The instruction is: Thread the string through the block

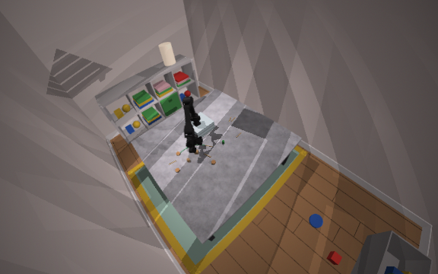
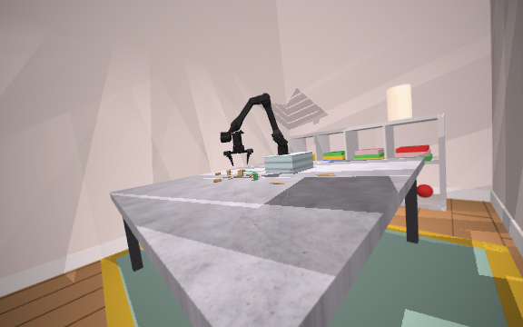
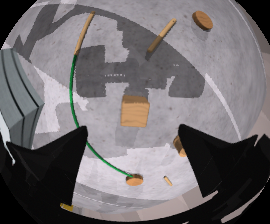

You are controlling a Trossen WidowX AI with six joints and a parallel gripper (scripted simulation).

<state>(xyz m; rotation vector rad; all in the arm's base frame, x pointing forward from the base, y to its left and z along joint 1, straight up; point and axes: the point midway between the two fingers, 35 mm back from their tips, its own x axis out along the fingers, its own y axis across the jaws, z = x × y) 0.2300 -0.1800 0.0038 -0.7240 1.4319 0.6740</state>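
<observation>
My gripper (image 3: 134, 129) (image 1: 193, 148) (image 2: 239, 159) is open and empty, hanging a little above the table (image 2: 243, 227). In the wrist view the wooden block (image 3: 135, 111) lies right below, between the fingers' line and a bit ahead. The round wooden button (image 3: 134, 179) (image 1: 178, 153) lies near the lower edge. The green string (image 3: 73, 96) curves from it up the left side to the thin stick (image 3: 83, 32), which lies flat beyond the block to the left. Nothing touches the fingers.
A loose stick (image 3: 160, 38), a wooden disc (image 3: 202, 20), a small green cube (image 1: 223, 141) and a wooden piece (image 3: 180, 147) by the right finger lie around. The arm's pale base box (image 2: 289, 162) stands behind. A shelf (image 2: 379, 132) is beyond the table.
</observation>
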